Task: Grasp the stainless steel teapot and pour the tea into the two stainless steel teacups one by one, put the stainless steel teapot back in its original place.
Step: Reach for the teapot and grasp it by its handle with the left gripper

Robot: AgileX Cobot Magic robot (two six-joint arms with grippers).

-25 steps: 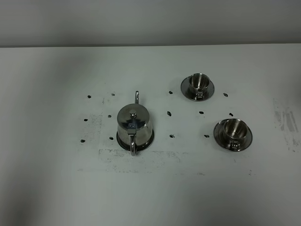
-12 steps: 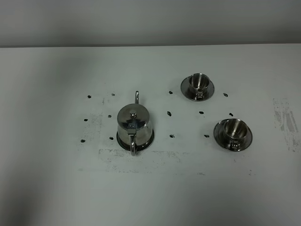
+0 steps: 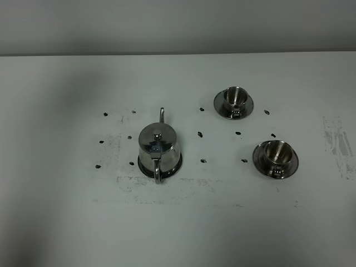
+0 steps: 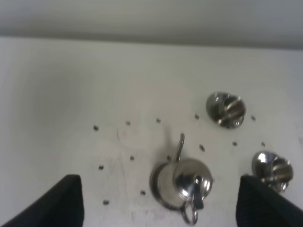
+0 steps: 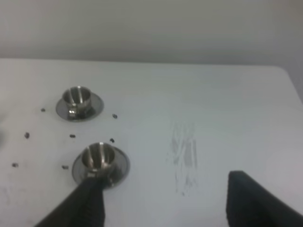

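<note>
The stainless steel teapot (image 3: 158,146) stands left of centre with its lid on, its loop handle towards the table's front and its spout pointing back. It rests on a round steel coaster (image 3: 176,165), the original place. The two stainless steel teacups sit on saucers to the right, one farther back (image 3: 236,97) and one nearer (image 3: 277,152). The tea is hidden. Neither arm shows in the high view. My left gripper (image 4: 158,178) hangs open high above the teapot (image 4: 183,183). My right gripper (image 5: 163,178) is open above the table, short of the cups.
Small black marks (image 3: 199,134) dot the white table around the pot and cups. A scuffed patch (image 3: 337,143) lies near the right edge. The table's back edge meets a grey wall (image 3: 178,25).
</note>
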